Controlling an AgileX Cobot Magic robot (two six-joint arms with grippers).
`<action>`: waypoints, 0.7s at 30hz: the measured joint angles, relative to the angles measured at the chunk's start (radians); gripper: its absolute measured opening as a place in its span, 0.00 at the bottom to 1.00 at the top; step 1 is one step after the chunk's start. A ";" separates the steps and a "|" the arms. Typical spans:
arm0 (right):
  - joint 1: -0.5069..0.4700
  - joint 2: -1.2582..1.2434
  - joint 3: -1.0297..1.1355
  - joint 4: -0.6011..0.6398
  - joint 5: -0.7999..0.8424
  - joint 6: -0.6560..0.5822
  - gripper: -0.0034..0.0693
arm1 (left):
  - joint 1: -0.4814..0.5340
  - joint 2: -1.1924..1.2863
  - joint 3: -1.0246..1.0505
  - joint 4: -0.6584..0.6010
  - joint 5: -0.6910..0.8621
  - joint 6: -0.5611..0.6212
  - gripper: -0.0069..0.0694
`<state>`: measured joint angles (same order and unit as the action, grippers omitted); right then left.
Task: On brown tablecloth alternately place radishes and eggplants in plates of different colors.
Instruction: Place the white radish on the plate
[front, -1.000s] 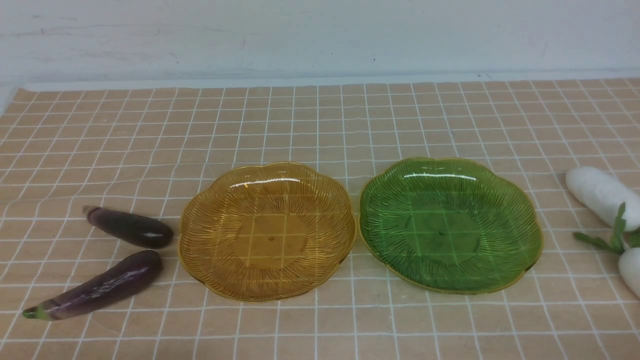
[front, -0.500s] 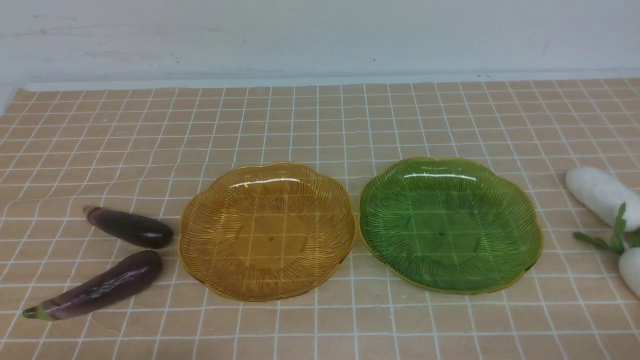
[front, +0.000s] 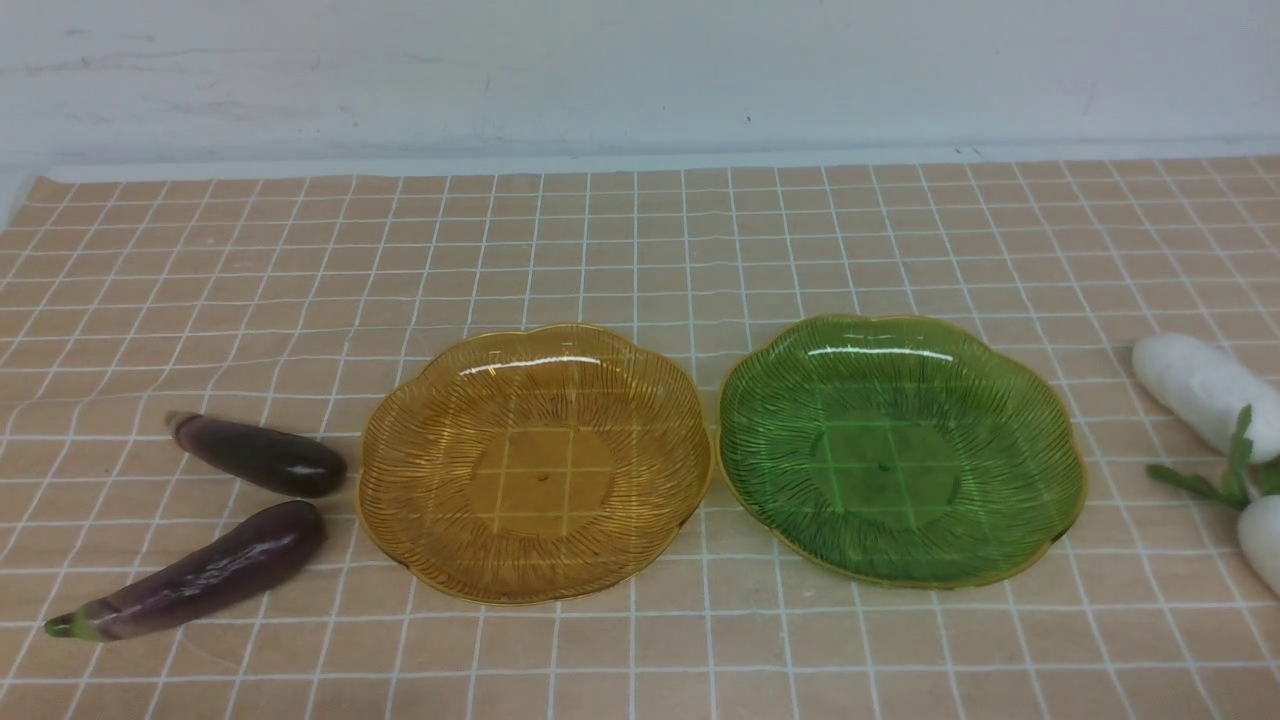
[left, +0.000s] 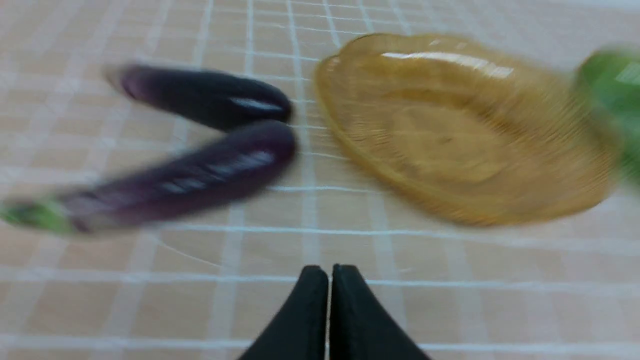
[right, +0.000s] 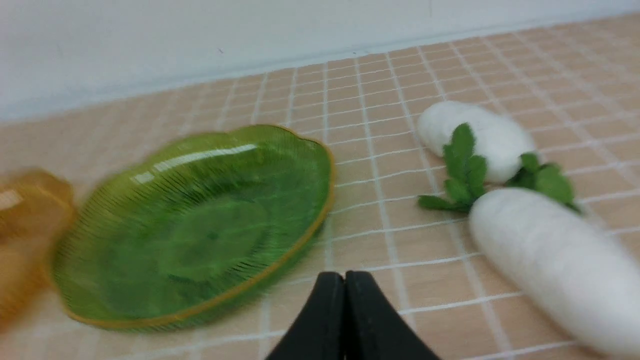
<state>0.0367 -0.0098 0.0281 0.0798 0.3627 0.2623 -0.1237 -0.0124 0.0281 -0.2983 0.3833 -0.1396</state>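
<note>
Front view: a brown tablecloth (front: 630, 250) gridded in white meets a pale wall (front: 640, 80), where we see an amber plate (front: 540, 480) and a green plate (front: 890, 470) side by side, both empty, between two eggplants (front: 215, 575) at left and two white radishes (front: 1195, 385) at right. Left wrist view: our left gripper (left: 330, 267), closed on nothing, near the eggplants and amber plate. Right wrist view: our right gripper (right: 345, 275), also closed and empty, near the green plate and leafy radishes.

Left jaws (left: 330, 272) closed, fingertips together; right jaws (right: 345, 279) likewise closed.
</note>
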 joint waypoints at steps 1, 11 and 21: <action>0.000 0.000 0.000 0.075 -0.015 0.042 0.02 | 0.000 0.000 0.000 -0.103 0.000 -0.064 0.09; 0.000 0.000 -0.011 0.389 -0.081 0.101 0.02 | 0.000 0.000 -0.001 -0.623 -0.034 -0.207 0.09; 0.000 0.511 -0.624 -0.137 0.573 -0.013 0.03 | 0.000 0.257 -0.295 -0.509 0.197 0.080 0.09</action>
<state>0.0367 0.5011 -0.5954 -0.0571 0.9359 0.2492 -0.1237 0.2444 -0.2671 -0.8068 0.5804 -0.0600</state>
